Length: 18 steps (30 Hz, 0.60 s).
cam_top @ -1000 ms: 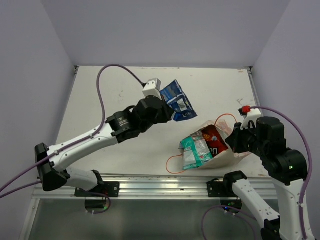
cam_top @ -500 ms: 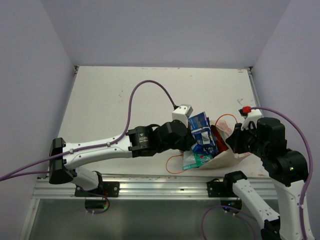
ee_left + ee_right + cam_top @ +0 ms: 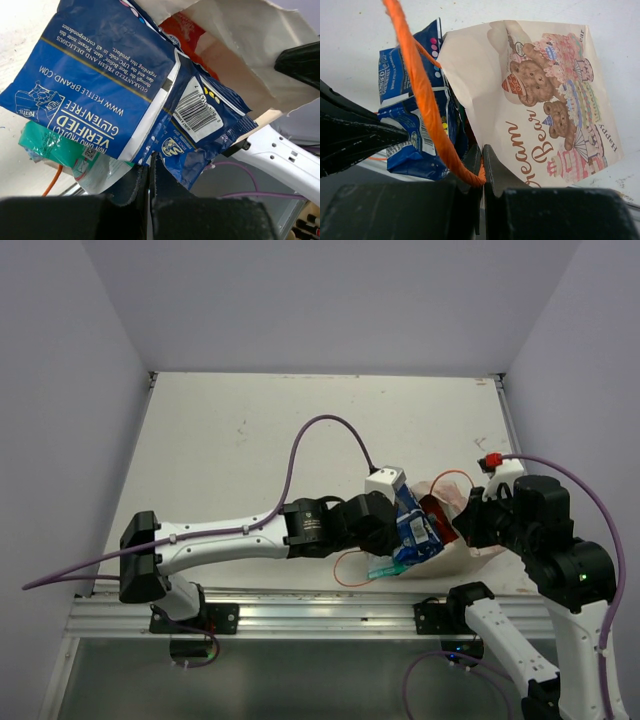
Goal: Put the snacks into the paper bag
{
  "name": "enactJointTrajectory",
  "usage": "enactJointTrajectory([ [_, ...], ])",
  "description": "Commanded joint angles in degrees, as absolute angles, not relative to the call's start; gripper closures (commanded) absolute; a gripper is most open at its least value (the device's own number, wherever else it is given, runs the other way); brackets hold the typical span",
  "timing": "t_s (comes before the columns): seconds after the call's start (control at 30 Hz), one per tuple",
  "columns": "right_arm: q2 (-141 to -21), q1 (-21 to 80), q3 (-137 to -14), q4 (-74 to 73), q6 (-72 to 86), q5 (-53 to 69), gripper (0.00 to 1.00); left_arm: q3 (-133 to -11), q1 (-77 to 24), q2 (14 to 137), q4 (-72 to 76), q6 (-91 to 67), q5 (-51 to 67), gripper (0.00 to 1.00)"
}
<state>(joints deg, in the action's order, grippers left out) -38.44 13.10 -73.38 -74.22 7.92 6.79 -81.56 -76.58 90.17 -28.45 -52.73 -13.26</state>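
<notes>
My left gripper [image 3: 150,162] is shut on the bottom edge of the dark blue snack packet [image 3: 115,80], holding it at the mouth of the paper bag [image 3: 235,55]. From above, that blue packet [image 3: 412,527] sticks partly into the bag [image 3: 462,552] near the table's front right. A red-orange packet [image 3: 436,512] lies inside the bag, and a teal-and-white packet [image 3: 47,145] pokes out under the blue one. My right gripper [image 3: 482,150] is shut on the bag's rim and its orange string handle [image 3: 422,110]. The bag's side shows a teddy-bear print [image 3: 555,110].
A second orange string loop [image 3: 350,568] lies on the table by the front edge. The left arm's purple cable [image 3: 320,430] arches over the table's middle. The aluminium rail [image 3: 300,605] runs along the near edge, just below the bag.
My left arm swung right and toward the front with the blue packet, carrying it from the table's middle to the bag's mouth. The right arm and bag stayed still.
</notes>
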Motion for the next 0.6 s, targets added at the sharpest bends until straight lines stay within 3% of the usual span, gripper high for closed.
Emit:
enactJointTrajectory([
  [0.0, -37.62, 13.18, -76.99, -70.93, 8.70, 7.56, 1.00, -84.64, -76.82, 91.14, -28.65, -51.60, -10.55, 1.00],
  [0.57, -37.79, 13.10, -77.61, -71.10, 9.76, 7.12, 1.00, -92.37, -77.08, 98.53, -26.28, -47.20, 1.93, 1.00],
])
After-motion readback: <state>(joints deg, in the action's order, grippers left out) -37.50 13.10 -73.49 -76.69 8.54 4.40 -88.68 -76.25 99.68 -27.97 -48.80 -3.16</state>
